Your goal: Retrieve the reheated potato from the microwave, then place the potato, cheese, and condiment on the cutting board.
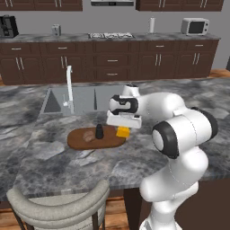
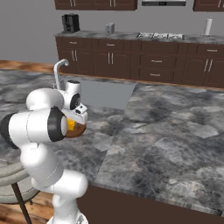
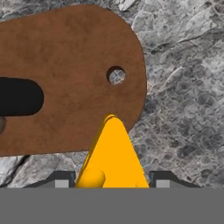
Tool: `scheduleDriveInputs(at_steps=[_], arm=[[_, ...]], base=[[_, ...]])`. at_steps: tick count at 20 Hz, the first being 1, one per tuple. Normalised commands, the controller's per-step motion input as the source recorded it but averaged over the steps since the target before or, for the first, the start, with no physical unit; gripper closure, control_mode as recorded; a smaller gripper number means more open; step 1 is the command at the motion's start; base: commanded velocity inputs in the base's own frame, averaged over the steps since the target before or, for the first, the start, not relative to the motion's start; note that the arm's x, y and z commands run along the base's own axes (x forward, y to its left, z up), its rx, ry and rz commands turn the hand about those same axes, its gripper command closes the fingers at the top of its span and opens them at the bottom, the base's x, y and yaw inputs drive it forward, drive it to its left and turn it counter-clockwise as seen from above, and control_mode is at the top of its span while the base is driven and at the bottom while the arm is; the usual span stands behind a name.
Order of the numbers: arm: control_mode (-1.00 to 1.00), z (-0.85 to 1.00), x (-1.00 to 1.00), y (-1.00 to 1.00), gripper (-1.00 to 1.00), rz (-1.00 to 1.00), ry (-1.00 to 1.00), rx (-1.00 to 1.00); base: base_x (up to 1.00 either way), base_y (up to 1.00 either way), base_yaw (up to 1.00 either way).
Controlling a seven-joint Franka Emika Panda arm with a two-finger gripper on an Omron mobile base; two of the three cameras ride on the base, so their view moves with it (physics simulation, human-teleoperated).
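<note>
cheese pinched between the jaws, a dark fingertip on each side of the wedge, its point reaching over the near edge of the board. gripper above the end of the board with the round hole, marble bench below and beside it. in the left base view, gripper low over the right end of the board, cheese showing yellow just under the hand, at the board's right edge; cannot tell whether resting or lifted. condiment upright near the middle of the board, potato just left of it, both on the wood. in the hand view, condiment a black shape at the left edge, a sliver of potato beneath it. sink with tap beyond the board. stool at the near edge of the bench. in the right base view, cheese and a bit of board peeking past the arm. small silver microwave on the far counter, well apart.
</note>
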Motion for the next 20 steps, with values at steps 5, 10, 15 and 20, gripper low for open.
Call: scheduleDriveInputs(at_steps=[5,10,15,20], arm=[[-1.0,-0.27,0.48,0.09,1.0,0.0,-0.1,-0.01],[-1.0,-0.24,0.42,0.11,1.0,0.0,-0.03,0.0],[-1.0,-0.21,0.33,0.09,1.0,0.0,0.0,0.0],[-1.0,-0.13,0.15,0.13,1.0,0.0,0.0,0.0]], base=[[0.0,0.0,0.0],[0.0,0.0,0.0],[0.0,0.0,0.0],[0.0,0.0,0.0]])
